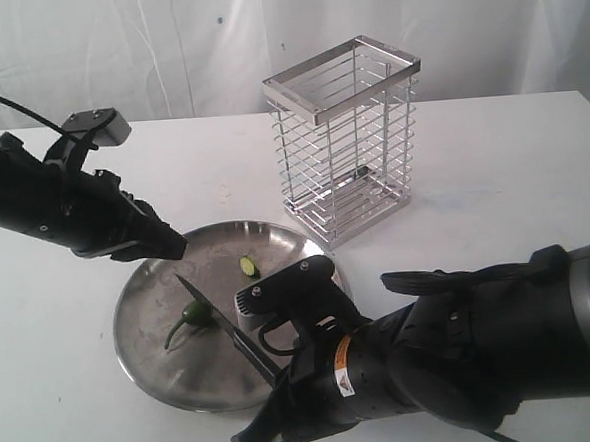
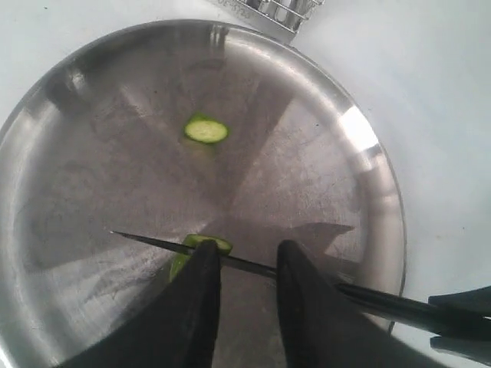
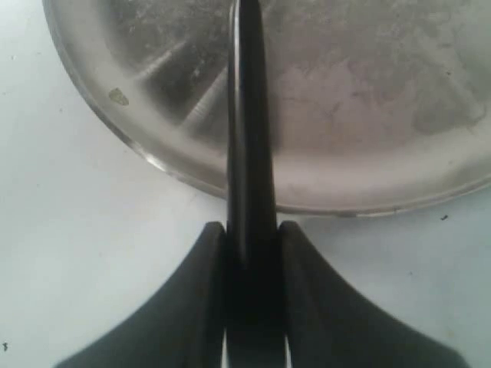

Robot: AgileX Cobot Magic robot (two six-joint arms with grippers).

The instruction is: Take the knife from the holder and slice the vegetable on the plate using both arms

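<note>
White worktop (image 1: pixel 492 169) in front of a pale draped backdrop (image 1: pixel 114 52). In the exterior view, the holder (image 1: pixel 345 143) is standing upright on the worktop, well beyond both tools and just past the far rim of the plate (image 1: pixel 142 341).

The left tool (image 1: pixel 171 247) is hovering above the plate. The vegetable (image 1: pixel 190 314) is lying on the plate a little ahead of and below its tip, apart from it. A cut slice (image 1: pixel 248 266) is resting farther out on the plate, well apart from this tool.

The right tool (image 1: pixel 279 372) is reaching in from the plate's opposite side. It is carrying the knife (image 1: pixel 226 325) tilted, with the point aimed toward the left tool.

The left wrist view adds what the exterior view hides. The left tool's fingers (image 2: pixel 199 307) are standing apart, bare plate is showing between them, and nothing is gripped. One finger is partly covering the vegetable. The blade is crossing just beyond the fingertips, over the vegetable's cut end, though contact cannot be judged.

The right wrist view alone is showing the grip. Both fingers (image 3: pixel 192 307) are pressing flat against the sides of the black handle. The blade is running straight ahead of the tool across the plate's rim. The vegetable is lying outside this view.
</note>
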